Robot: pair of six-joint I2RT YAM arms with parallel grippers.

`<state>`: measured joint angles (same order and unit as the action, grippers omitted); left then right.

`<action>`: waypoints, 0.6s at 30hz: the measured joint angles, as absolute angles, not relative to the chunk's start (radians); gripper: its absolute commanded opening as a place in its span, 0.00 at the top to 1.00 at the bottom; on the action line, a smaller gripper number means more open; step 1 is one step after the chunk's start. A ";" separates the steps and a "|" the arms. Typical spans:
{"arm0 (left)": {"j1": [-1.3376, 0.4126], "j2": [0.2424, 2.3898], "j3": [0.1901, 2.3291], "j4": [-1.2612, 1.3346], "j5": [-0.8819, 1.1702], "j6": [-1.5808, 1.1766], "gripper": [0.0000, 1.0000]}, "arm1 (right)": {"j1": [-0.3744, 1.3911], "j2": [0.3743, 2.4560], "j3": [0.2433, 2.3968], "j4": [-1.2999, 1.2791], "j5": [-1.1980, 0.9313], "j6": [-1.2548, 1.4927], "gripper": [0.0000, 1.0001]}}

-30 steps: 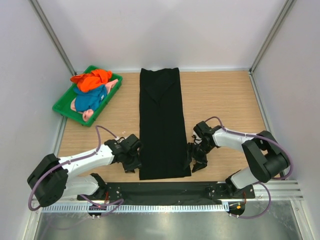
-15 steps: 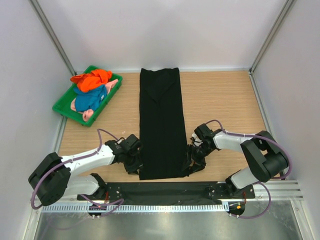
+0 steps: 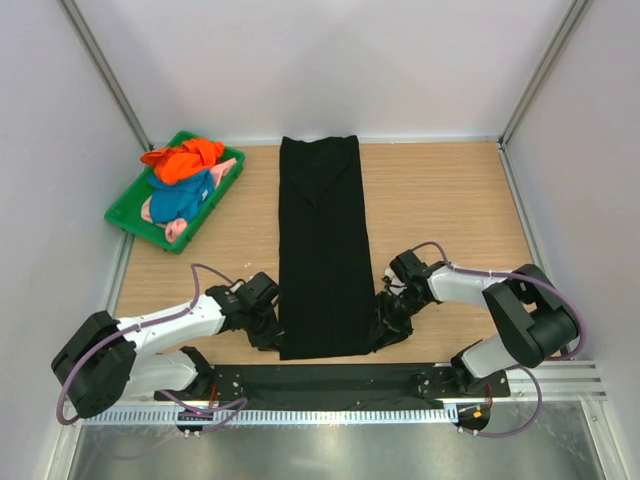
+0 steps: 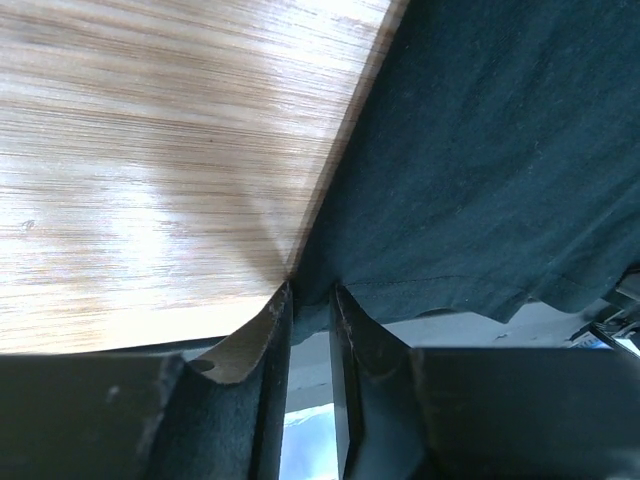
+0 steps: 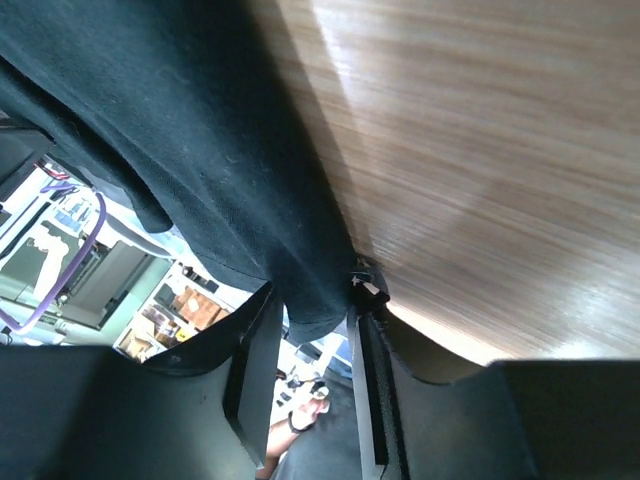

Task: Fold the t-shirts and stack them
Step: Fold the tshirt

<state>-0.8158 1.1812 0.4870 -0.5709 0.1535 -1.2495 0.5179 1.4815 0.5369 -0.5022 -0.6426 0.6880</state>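
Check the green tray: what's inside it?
The green tray holds a heap: orange t-shirt at the far end, blue t-shirt mid, pink t-shirt poking out at the edges. Its floor and anything beneath are covered.

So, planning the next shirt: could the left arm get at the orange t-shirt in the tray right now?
Probably not yet: the left gripper has the near corner of the black t-shirt between its fingers. Once free, nothing stands between it and the orange t-shirt in the green tray.

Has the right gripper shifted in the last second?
Hardly. The right gripper has stayed at the near right corner of the black t-shirt.
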 measured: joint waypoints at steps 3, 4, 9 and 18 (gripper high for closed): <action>-0.816 1.168 0.477 -0.565 0.151 -1.254 0.85 | 0.518 1.479 0.528 -0.487 -0.644 0.693 0.68; -0.816 1.166 0.475 -0.564 0.150 -1.253 0.91 | 0.518 1.477 0.525 -0.480 -0.643 0.693 0.75; -0.816 1.141 0.457 -0.540 0.137 -1.252 1.00 | 0.522 1.467 0.498 -0.405 -0.641 0.704 0.99; -0.816 0.949 0.414 -0.546 0.094 -1.283 1.00 | 0.524 1.307 0.413 -0.308 -0.567 0.753 0.99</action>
<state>-0.8158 0.9489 0.4145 -0.5461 0.0944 -1.2835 0.5240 1.3071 0.4126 -0.3080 -0.5671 0.7532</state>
